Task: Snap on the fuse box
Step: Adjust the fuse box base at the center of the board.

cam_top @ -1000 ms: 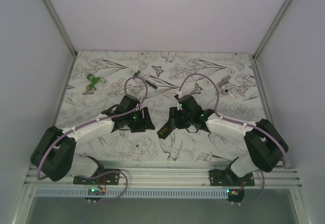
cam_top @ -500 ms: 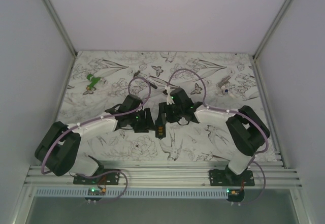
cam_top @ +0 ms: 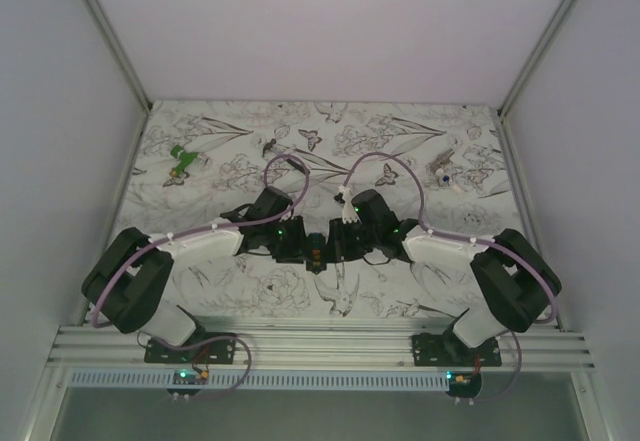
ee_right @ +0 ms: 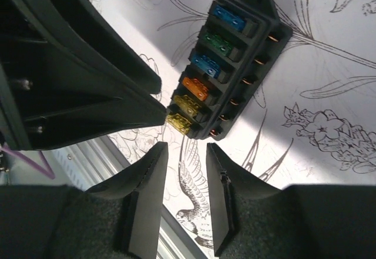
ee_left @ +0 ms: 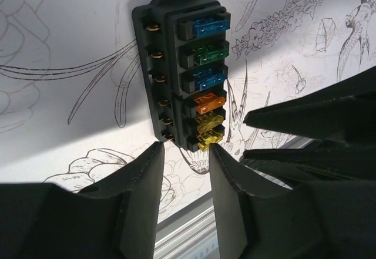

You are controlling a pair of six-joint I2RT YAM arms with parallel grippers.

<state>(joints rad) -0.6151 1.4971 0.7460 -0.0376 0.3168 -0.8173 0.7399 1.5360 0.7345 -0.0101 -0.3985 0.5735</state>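
From overhead I see both arms bent inward so that the left claw and the right claw meet near the middle of the tabletop, toward its near edge. The fuse box is between them.

On the wrist feeds the box runs lengthwise away from both claws, its row of fuses showing. Blue, green and blue are at the far end, orange and yellow at my end.

The left claw's fingertips sit at the two corners of the yellow end but are not pinching it. I cannot tell whether they are touching it.

The right claw is released. Its fingers stand apart with bare tabletop between them, and the box's yellow end is just beyond their tips.

I cannot tell whether the box rests on the tabletop or is off it. A green piece lies well apart at the far left.
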